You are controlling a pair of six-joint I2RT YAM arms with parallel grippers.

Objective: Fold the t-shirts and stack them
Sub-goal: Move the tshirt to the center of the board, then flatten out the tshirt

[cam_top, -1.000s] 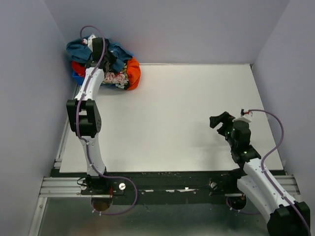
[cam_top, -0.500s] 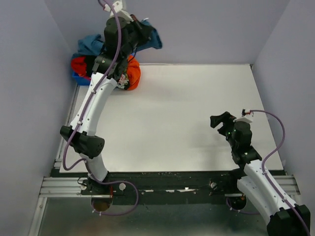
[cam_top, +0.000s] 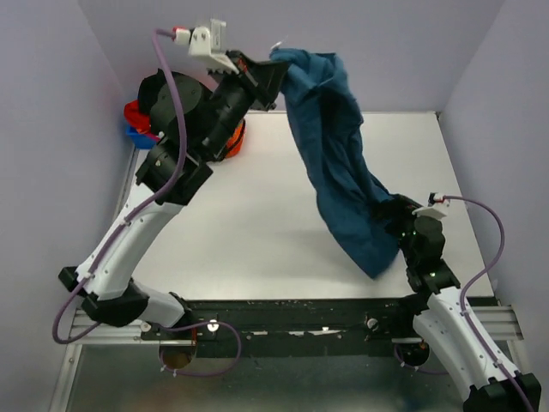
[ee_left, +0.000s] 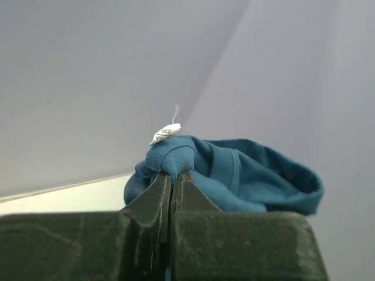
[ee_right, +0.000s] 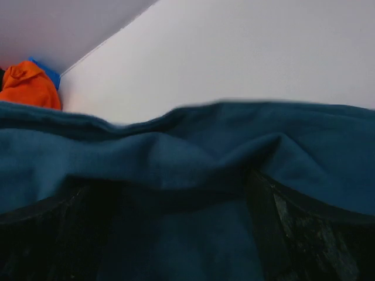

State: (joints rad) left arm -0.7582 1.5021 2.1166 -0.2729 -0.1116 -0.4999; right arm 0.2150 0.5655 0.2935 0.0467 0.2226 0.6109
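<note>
High above the table's (cam_top: pixel 249 232) far edge, the left gripper (cam_top: pixel 273 79) has risen from the pile, jaws clamped on the teal t-shirt (cam_top: pixel 339 172), its arm stretched tall. The shirt now drapes down over the low right gripper (cam_top: pixel 399 213), whose fingers stand apart.

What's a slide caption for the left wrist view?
Left hand pinching the collar of the teal t-shirt, its white label sticking up, pale wall behind.
</note>
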